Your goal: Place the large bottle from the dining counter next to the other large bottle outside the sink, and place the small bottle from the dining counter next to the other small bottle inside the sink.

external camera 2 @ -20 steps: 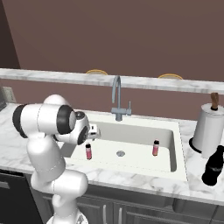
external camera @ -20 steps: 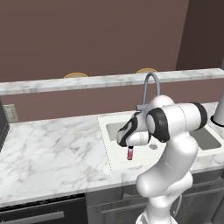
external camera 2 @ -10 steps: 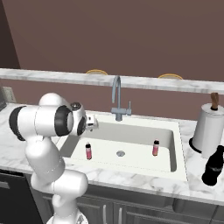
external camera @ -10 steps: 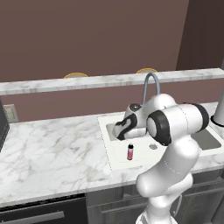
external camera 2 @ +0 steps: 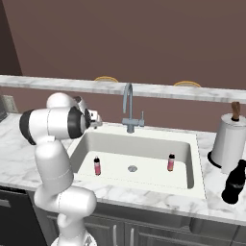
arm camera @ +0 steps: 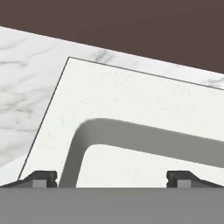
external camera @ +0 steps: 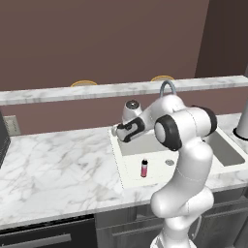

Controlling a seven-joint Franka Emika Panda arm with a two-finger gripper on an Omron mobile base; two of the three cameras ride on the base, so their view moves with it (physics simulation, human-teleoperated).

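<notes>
Tiny pink-red small bottle (external camera: 144,168) with dark cap stands upright, lower centre of frame, on white rectangular sink (external camera: 127,170) floor. Gripper (arm camera: 111,178), jaws wide apart and empty, has risen off it.

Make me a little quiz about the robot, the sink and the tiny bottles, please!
1. True or false: two small bottles stand inside the sink.
2. Is the pincer open or shut?
3. What stands on the counter just right of the sink? A) a black bottle and a paper towel roll B) a kettle C) a bowl of fruit

Key:
1. True: one small bottle stands at the left of the basin, the other small bottle at the right.
2. Open, holding nothing; the hand view shows the finger tips wide apart over the sink's edge.
3. A: the black bottle stands in front of the paper towel roll.
</notes>
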